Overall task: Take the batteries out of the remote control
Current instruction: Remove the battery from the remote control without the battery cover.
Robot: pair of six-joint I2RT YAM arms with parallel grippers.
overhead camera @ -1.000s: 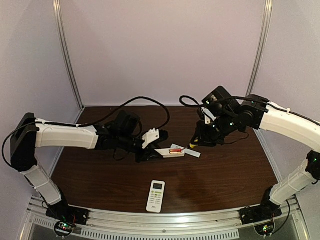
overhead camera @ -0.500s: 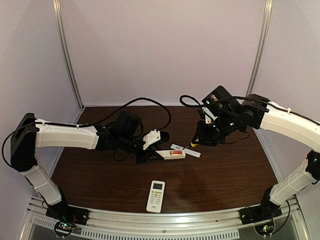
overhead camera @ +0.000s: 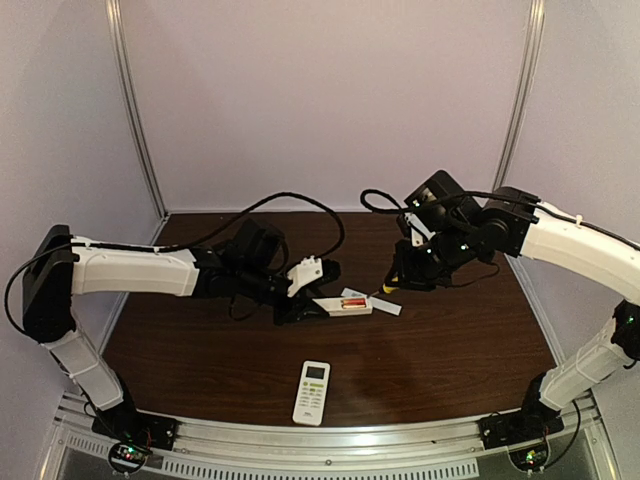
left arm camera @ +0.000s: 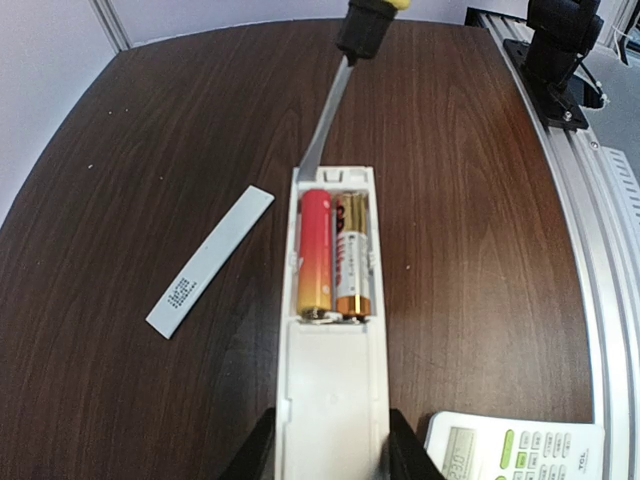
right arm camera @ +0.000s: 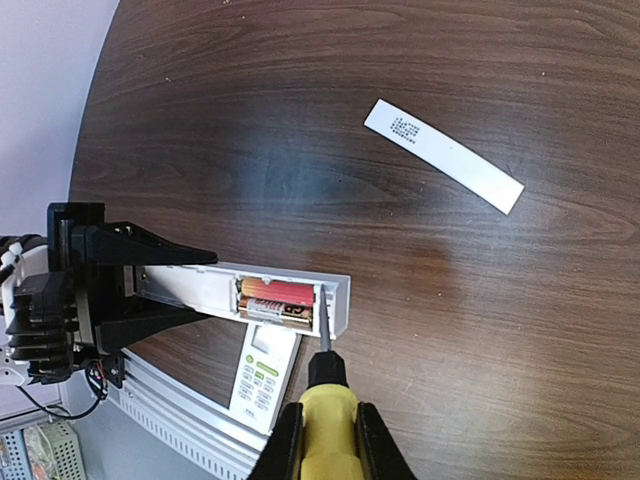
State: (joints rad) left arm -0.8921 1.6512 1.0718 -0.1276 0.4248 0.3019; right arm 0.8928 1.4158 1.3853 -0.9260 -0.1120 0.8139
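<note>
From above, the left gripper is clamped on one end of a white remote over the middle of the dark table. The remote's other end points at the right gripper, which is closed on a screwdriver angled down toward it. A white cover lies flat just beside the remote's far end, and a second remote lies face up near the front edge, well apart. In the left wrist view, the fingers pinch the remote's sides, narrow around its body. The compartment is open and the two batteries sit in it side by side, one red and gold, the other gold. The screwdriver's blade comes in from the top, its tip at the far end of the compartment by the red battery. The cover lies to the left, apart from the remote. In the right wrist view, the fingers grip the yellow handle tightly. The blade tip rests at the end of the compartment beside the battery ends, and the batteries are both seated.
</note>
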